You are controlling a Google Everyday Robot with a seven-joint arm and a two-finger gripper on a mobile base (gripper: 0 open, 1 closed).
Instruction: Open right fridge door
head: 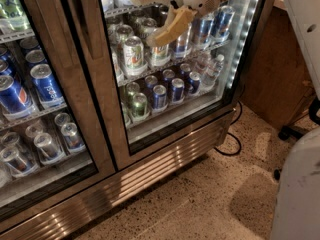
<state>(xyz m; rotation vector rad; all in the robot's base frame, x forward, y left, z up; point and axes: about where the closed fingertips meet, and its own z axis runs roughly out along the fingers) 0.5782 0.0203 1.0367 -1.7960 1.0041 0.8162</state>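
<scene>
The right fridge door (107, 109) is a glass pane in a brown frame. A bright white LED strip (243, 39) runs down its right side, and it sits flush with the cabinet. Shelves of cans (160, 91) and bottles show through the glass. My gripper (159, 13) hangs at the top of the view, in front of the upper glass and to the right of the centre post. Its two tan fingers (172, 28) are spread open and point left and down-left with nothing between them.
The left glass door (45, 134) shows blue Pepsi cans (45, 86). A steel grille (150, 171) runs along the base. A wooden panel (272, 79), a black cable (227, 144) and a chair caster (287, 131) lie to the right. My white body (297, 194) fills the lower right.
</scene>
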